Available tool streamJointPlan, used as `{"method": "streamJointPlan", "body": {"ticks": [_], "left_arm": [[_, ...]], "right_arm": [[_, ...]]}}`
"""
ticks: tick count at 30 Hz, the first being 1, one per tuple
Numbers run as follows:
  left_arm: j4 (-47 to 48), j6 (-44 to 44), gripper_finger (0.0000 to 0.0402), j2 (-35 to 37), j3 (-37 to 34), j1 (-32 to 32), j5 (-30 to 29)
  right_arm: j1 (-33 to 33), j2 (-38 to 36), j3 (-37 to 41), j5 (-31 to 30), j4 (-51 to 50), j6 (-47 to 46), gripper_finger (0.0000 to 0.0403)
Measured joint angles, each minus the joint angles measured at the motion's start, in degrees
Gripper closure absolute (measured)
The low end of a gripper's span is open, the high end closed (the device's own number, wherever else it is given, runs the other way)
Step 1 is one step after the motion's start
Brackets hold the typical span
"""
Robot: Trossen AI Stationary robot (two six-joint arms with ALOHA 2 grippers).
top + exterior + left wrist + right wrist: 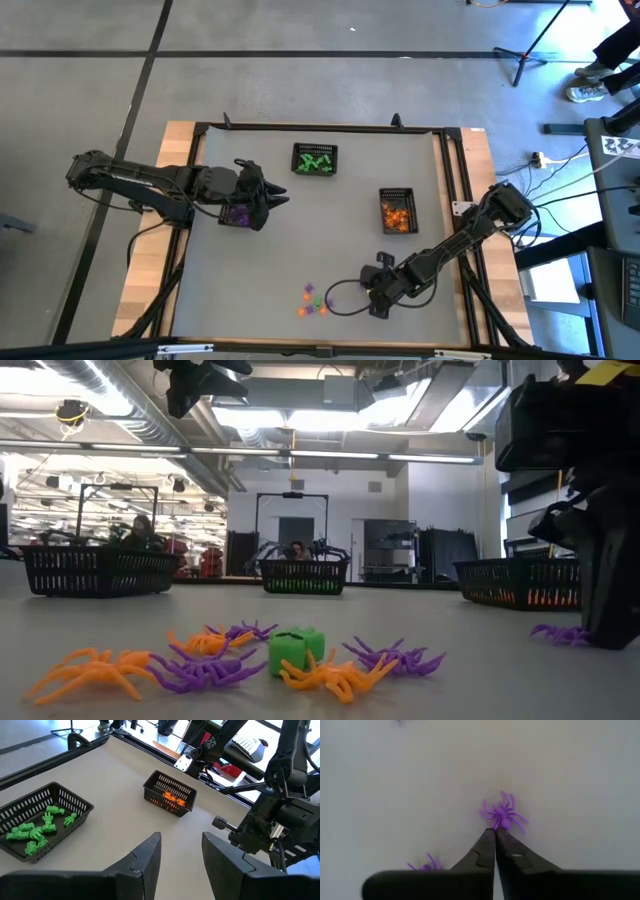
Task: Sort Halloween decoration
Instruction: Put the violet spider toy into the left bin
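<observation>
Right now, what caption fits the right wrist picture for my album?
The right pincer, shut, pinches at a purple spider on the grey table.

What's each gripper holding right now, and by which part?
Right gripper: shut at the rear of a purple spider on the table; whether it has pinched the body or a leg cannot be told. Left gripper: open, empty.

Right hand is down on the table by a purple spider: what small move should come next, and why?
Probably lift the right hand slightly to check the grip. Its fingers are shut, tips right at the purple spider, but the wrist view does not show whether they actually pinch it. If the spider rises, carry it to the purple basket under the left hand; if not, reopen and retry.
</observation>
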State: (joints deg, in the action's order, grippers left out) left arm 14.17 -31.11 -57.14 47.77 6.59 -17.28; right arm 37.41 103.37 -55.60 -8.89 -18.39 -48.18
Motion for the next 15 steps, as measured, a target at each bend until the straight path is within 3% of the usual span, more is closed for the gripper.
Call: {"method": "streamJointPlan", "body": {"ticks": [15], "left_arm": [[-0.33, -0.31, 0.0268, 0.00, 0.00, 0.10, 0.00]], "right_arm": [[-1.34, -7.06, 0.22, -4.06, -3.72, -2.78, 0.0401]]}}
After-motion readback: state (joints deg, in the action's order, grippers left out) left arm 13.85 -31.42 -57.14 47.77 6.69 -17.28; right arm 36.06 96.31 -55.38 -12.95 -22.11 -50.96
